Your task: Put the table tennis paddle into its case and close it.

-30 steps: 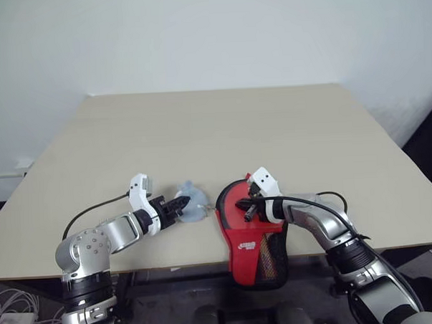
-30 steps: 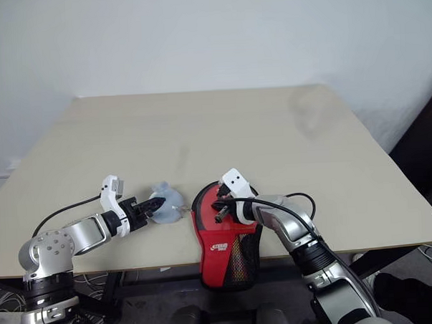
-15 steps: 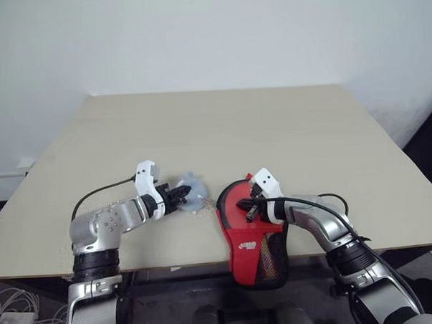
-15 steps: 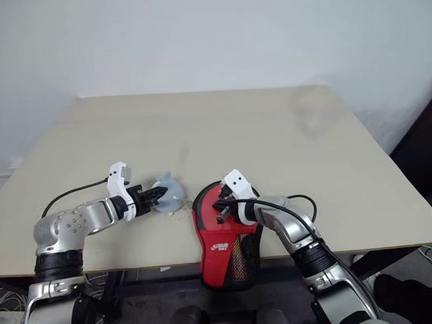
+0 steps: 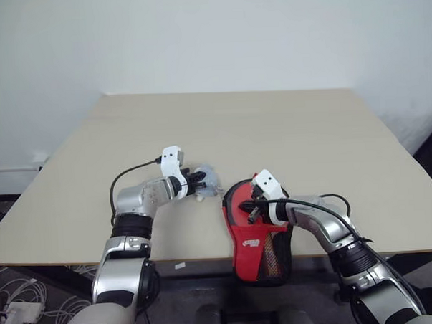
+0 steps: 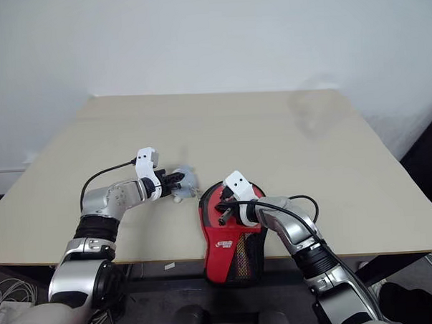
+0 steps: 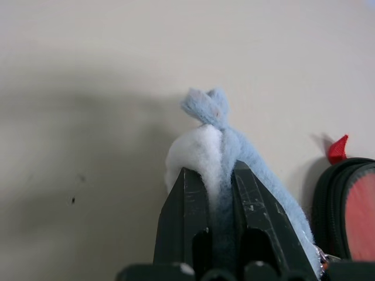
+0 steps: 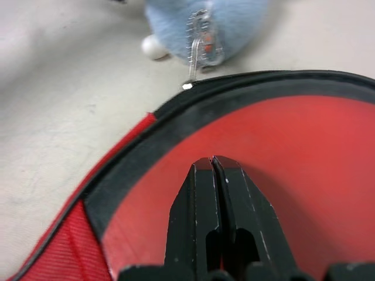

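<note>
Left gripper (image 7: 213, 193) jaws clamped on a blue fuzzy pouch (image 7: 234, 158); right gripper (image 8: 213, 170) jaws together over the case (image 5: 256, 235)

case (image 5: 257, 239) lower end past table (image 5: 287, 137) edge

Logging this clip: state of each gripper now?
Left gripper: shut on the pale blue fuzzy thing.
Right gripper: shut, holding nothing, over the case.
</note>
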Robot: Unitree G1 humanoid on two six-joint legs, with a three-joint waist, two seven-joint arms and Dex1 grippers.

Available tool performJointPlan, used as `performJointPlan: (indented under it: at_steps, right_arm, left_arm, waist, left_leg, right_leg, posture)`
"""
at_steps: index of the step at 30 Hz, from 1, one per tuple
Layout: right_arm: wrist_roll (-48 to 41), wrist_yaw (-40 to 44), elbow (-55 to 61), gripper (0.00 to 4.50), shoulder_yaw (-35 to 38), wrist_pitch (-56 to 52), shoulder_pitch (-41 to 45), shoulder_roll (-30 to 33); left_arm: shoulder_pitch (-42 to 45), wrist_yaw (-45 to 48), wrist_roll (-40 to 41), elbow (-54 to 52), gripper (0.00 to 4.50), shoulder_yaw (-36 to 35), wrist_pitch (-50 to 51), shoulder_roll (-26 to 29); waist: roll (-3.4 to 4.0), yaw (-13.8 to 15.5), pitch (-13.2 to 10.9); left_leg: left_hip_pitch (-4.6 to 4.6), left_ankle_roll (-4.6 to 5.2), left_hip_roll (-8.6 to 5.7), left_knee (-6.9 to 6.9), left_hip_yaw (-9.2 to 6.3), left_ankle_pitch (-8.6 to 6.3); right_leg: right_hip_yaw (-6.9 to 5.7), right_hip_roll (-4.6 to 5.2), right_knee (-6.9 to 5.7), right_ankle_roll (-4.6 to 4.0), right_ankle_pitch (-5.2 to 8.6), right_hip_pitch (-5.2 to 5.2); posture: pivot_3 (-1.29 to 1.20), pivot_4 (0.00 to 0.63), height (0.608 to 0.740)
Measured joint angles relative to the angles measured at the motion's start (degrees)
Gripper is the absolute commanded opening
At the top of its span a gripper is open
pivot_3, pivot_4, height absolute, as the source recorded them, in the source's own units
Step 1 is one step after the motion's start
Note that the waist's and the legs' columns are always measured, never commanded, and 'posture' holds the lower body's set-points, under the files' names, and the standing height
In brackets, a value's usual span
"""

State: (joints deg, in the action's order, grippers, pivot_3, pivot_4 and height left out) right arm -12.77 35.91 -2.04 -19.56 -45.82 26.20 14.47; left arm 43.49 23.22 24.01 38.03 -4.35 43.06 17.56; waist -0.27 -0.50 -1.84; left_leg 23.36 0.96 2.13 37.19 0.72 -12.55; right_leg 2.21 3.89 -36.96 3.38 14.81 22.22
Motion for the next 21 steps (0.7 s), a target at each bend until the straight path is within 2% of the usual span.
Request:
performJointPlan:
  at_steps: [10,16,21]
  right_arm:
    - [0.03,-0.46,0.52,0.03,-0.01,-1.28,-0.02,-0.68]
    - [0.04,-1.69,-0.32,0.03,0.6,-1.34,0.43,-1.59]
    - [0.04,-1.91,-1.15,0.03,1.37,-0.76,0.99,-0.94]
  left_arm:
    - [6.09,3.0,-6.33,11.33,0.0,1.46,-7.7,-2.61]
    - [6.15,4.94,-7.74,10.72,0.0,1.46,-8.15,-2.42]
    - [3.27,7.39,-7.8,4.11,0.0,1.81,-6.41,-1.03]
  waist:
    - [0.02,0.9,0.03]
    - [0.02,0.89,0.02]
    - [0.01,0.5,0.02]
  left_leg:
    - [0.02,0.08,-0.09,0.01,-0.06,0.06]
    - [0.11,0.08,-0.09,0.02,-0.06,0.07]
    - [0.23,0.08,-0.09,-0.01,-0.03,0.06]
  right_leg:
    - [0.04,0.02,-0.01,0.04,-0.01,-0.04]
    - [0.05,0.02,-0.03,0.04,-0.02,0.01]
    - [0.14,0.01,-0.05,-0.01,-0.06,0.05]
  posture:
    - [0.0,0.0,0.74]
    - [0.0,0.0,0.74]
    - [0.0,0.0,0.74]
